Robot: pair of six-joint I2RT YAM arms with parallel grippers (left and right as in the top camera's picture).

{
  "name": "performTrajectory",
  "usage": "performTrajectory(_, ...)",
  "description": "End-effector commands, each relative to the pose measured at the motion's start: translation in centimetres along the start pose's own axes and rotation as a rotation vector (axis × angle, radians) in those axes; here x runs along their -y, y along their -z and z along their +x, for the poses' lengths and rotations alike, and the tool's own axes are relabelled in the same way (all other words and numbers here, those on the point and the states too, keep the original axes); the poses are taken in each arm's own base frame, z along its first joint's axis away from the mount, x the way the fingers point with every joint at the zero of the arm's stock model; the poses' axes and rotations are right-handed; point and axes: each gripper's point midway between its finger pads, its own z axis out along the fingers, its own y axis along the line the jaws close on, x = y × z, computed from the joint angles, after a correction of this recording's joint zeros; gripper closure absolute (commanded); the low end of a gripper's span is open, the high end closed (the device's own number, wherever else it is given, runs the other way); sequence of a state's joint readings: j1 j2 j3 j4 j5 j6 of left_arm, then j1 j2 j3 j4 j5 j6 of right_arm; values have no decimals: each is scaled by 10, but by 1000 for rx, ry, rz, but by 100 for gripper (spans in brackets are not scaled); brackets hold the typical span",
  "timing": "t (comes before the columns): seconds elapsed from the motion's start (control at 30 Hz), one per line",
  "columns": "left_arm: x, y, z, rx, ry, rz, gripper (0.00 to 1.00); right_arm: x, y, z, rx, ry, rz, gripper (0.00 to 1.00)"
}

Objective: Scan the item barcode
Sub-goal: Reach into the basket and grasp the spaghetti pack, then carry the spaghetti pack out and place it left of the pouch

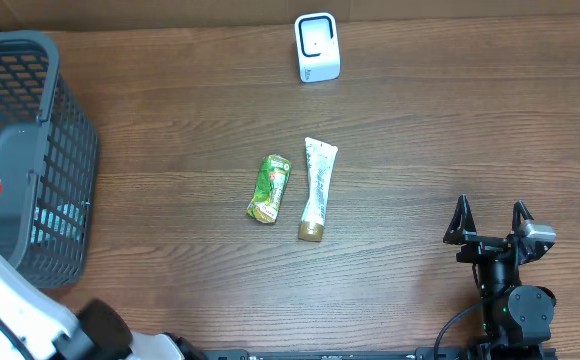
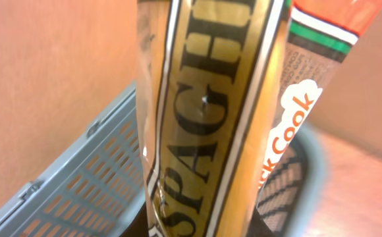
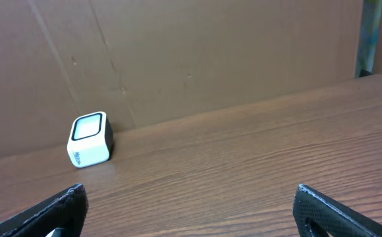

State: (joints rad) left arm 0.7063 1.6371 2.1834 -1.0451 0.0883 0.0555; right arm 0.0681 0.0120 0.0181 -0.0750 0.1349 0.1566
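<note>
spaghetti packet [image 2: 204,131] clamped in left hand [image 2: 201,232]; barcode to be turned toward scanner [image 1: 317,47] at 12 o'clock; right hand [image 1: 490,206] apart.

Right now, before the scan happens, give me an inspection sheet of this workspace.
Surface: wooden table, bare wood grain around the items.
Job's things: white scanner upright at the far edge; spaghetti packet held over the grey basket at the left.
Clutter: green pouch and tube lying mid-table, side by side, not touching.
Jaws: left jaws shut on the spaghetti packet; right jaws wide open, empty.
Cables: one black cable beside the right arm's base.
Surroundings: brown cardboard wall behind the table.
</note>
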Motion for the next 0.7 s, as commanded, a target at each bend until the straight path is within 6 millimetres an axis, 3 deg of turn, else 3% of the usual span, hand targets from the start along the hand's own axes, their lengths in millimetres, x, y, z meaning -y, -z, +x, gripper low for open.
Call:
performTrajectory(0.0, 36, 40, -30, 128, 16, 99, 96, -1, 0, 2, 3, 1, -6, 0)
performTrajectory(0.1, 70, 68, -38, 183, -8, 178, 96, -1, 0, 2, 3, 1, -6, 0)
performTrajectory(0.2, 114, 85, -30, 166, -46, 289, 96, -1, 0, 2, 3, 1, -6, 0)
performTrajectory(0.23, 135, 89, -20, 134, -71, 339, 96, -1, 0, 2, 3, 1, -6, 0)
performTrajectory(0.37, 183, 91, 16, 11, -144, 445, 96, -1, 0, 2, 3, 1, -6, 0)
performTrajectory(0.5, 216, 91, 51, -101, -195, 521, 96, -1, 0, 2, 3, 1, -6, 0)
performTrajectory(0.67, 251, 75, 122, -314, -239, 569, 96, -1, 0, 2, 3, 1, -7, 0)
